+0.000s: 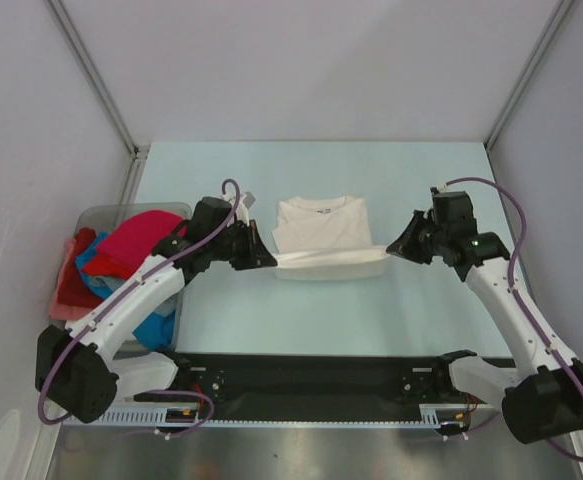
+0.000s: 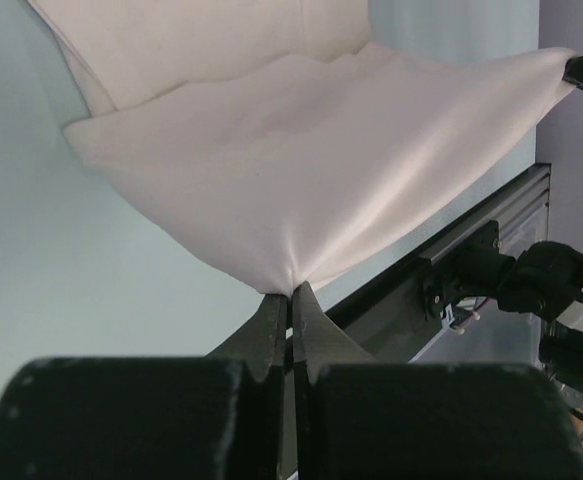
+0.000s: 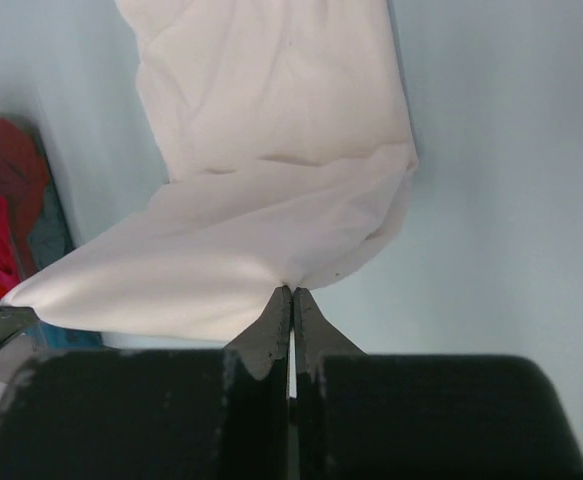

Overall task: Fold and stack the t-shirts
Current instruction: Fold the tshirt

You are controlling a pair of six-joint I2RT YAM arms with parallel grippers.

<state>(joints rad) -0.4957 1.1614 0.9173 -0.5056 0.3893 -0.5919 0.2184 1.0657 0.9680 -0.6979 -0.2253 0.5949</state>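
A white t-shirt (image 1: 323, 232) lies in the middle of the pale blue table, collar toward the far side, its near hem lifted and stretched between both grippers. My left gripper (image 1: 269, 258) is shut on the hem's left corner; the cloth (image 2: 301, 180) pinches between its fingertips in the left wrist view. My right gripper (image 1: 391, 248) is shut on the hem's right corner, and the cloth (image 3: 261, 250) shows in the right wrist view. More t-shirts, magenta-red (image 1: 136, 240), blue and pink, are piled in a bin at the left.
The clear grey plastic bin (image 1: 101, 214) stands at the table's left edge beside my left arm. A black rail (image 1: 321, 380) with the arm bases runs along the near edge. White walls enclose the table at the back and sides.
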